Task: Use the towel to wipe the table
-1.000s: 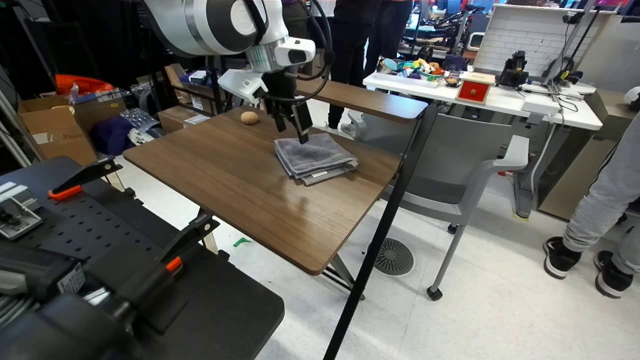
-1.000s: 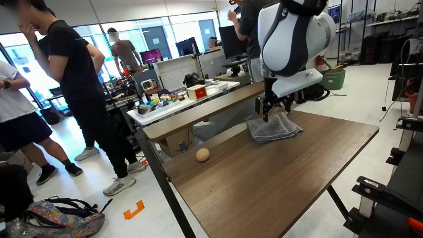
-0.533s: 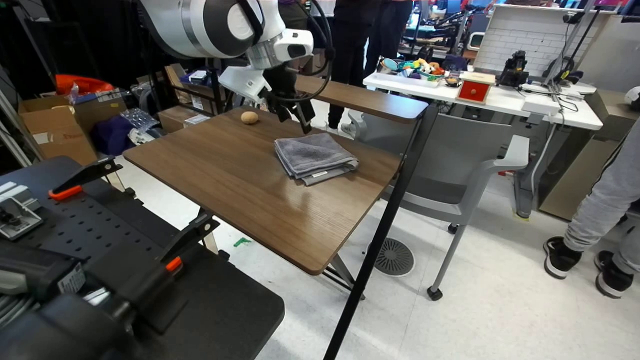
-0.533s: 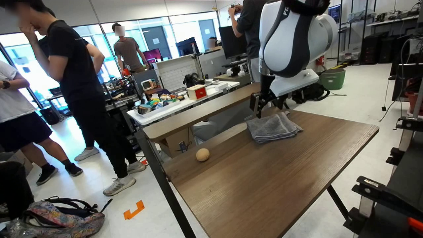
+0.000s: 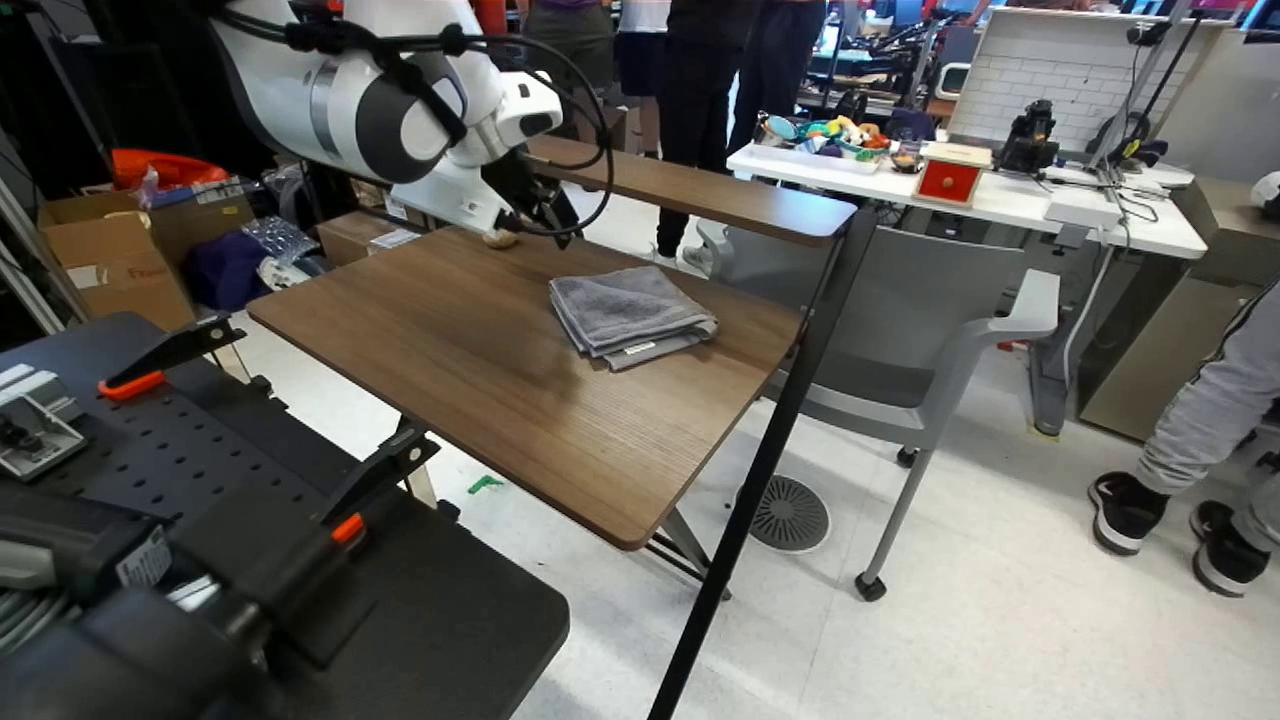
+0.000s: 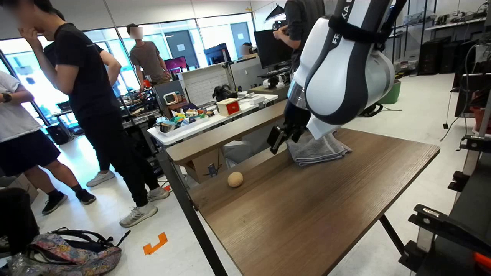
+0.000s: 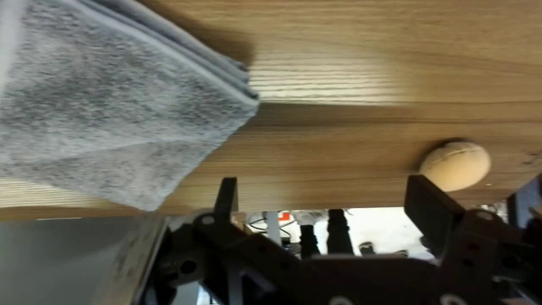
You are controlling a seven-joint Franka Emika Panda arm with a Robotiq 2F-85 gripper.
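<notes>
The grey folded towel (image 5: 632, 310) lies on the brown wood-grain table (image 5: 450, 340). In an exterior view the towel (image 6: 320, 151) is partly hidden behind the arm. In the wrist view the towel (image 7: 106, 106) fills the upper left, with one corner pointing right. My gripper (image 5: 565, 238) is above the table, off to the side of the towel and apart from it. It also shows in an exterior view (image 6: 284, 145). In the wrist view the two fingers (image 7: 322, 184) are wide apart with nothing between them.
A small tan round object (image 6: 235, 179) sits on the table, beyond the right finger in the wrist view (image 7: 459, 165). A raised narrow wooden shelf (image 5: 700, 195) runs along one table side. A grey chair (image 5: 890, 330) and a black workbench with orange clamps (image 5: 430, 590) stand beside the table.
My gripper has moved from over the towel to its side, toward the tan round object, and the arm has tilted. The towel has not moved.
</notes>
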